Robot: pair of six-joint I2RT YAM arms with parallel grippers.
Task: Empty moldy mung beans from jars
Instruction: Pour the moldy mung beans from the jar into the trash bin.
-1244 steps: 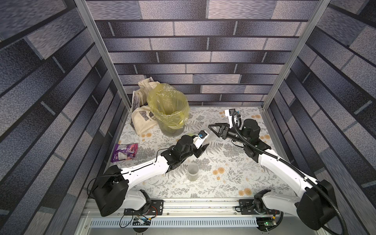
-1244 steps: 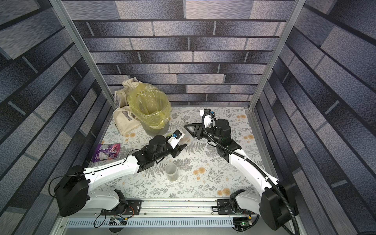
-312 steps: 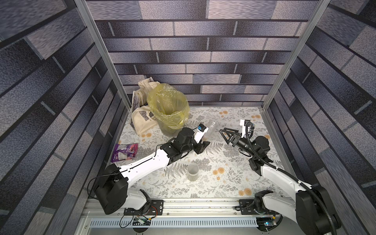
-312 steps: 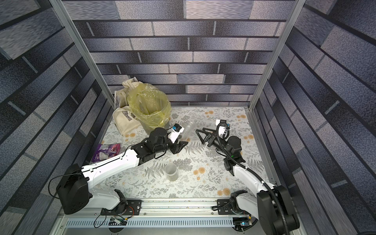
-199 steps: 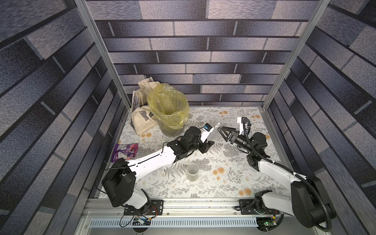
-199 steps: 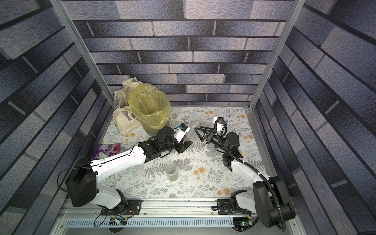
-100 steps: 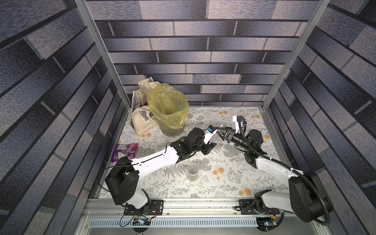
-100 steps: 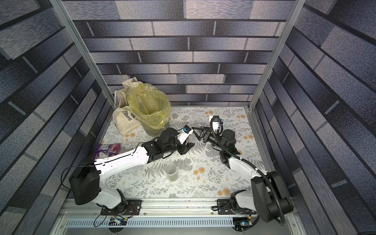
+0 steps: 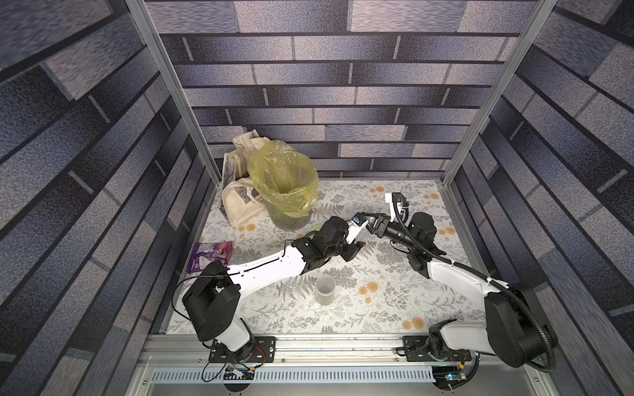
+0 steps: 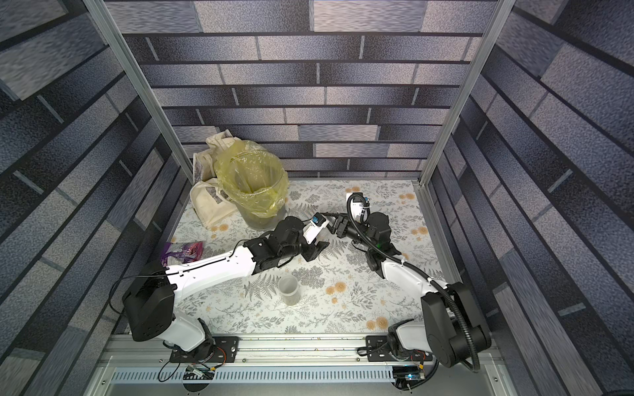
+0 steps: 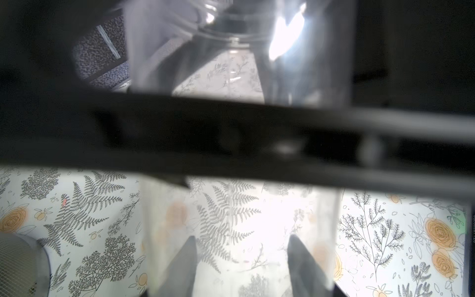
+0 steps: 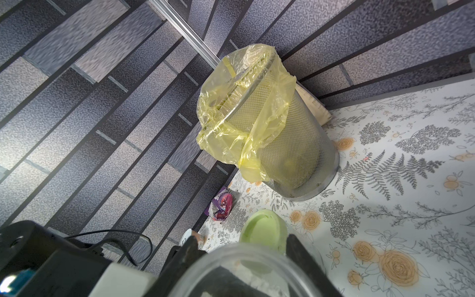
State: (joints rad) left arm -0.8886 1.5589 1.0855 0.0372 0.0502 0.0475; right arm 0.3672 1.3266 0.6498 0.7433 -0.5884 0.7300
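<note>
Mid-air near grey mesh bin (image 12: 303, 138) lined with yellow bag | left gripper (image 11: 243, 259) clenched on clear see-through plastic jar (image 11: 239, 226) | right gripper (image 12: 243, 241) clamped near its open mouth (likely a handover) | jar looks empty | lime-green round lid (image 12: 264, 228) lies on floral worktop (image 9: 377, 308)

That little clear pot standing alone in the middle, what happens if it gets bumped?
The short jar looks empty and open-topped, so it is probably light and easy to tip. Once down, its round wall would likely let it roll across the table.
</note>
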